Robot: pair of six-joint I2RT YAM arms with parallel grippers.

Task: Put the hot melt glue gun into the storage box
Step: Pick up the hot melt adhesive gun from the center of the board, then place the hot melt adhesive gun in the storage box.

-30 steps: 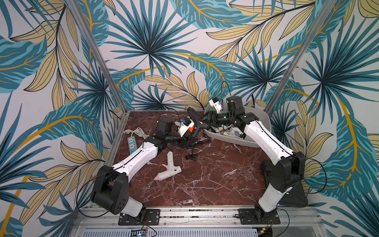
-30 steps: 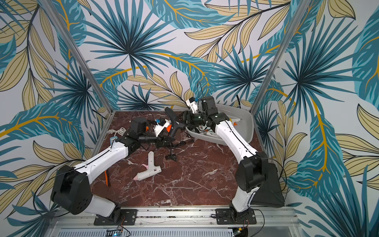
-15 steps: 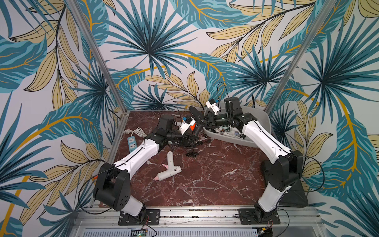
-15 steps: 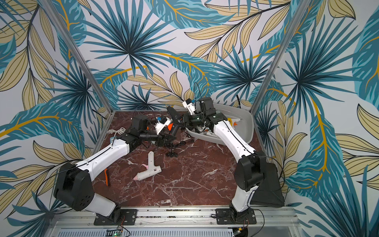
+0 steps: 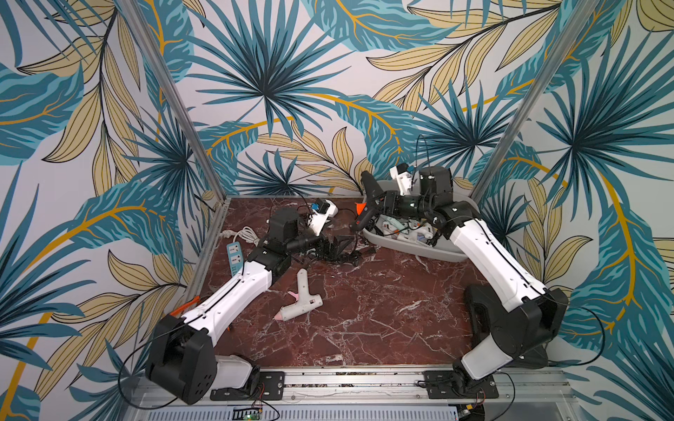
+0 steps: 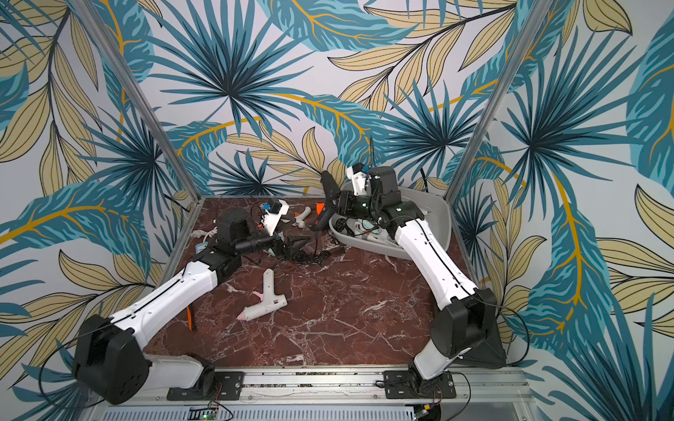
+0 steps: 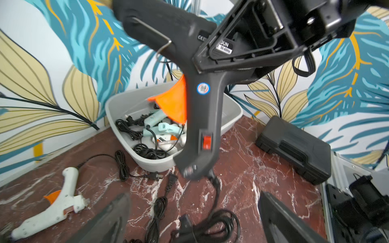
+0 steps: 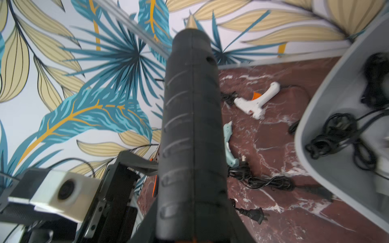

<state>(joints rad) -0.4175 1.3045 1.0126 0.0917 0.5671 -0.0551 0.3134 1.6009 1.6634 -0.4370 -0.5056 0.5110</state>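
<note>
Right fingers (image 7: 242,61) closed on black glue gun (image 5: 370,187) body; gun aloft at storage box (image 5: 412,251) rim, left-arm end. Barrel near upright, nozzle up; handle and cord (image 7: 216,189) hang outside box. Left fingers (image 7: 105,221) wide open, empty, short of box. I judge right arm must carry gun inward over box.
</note>
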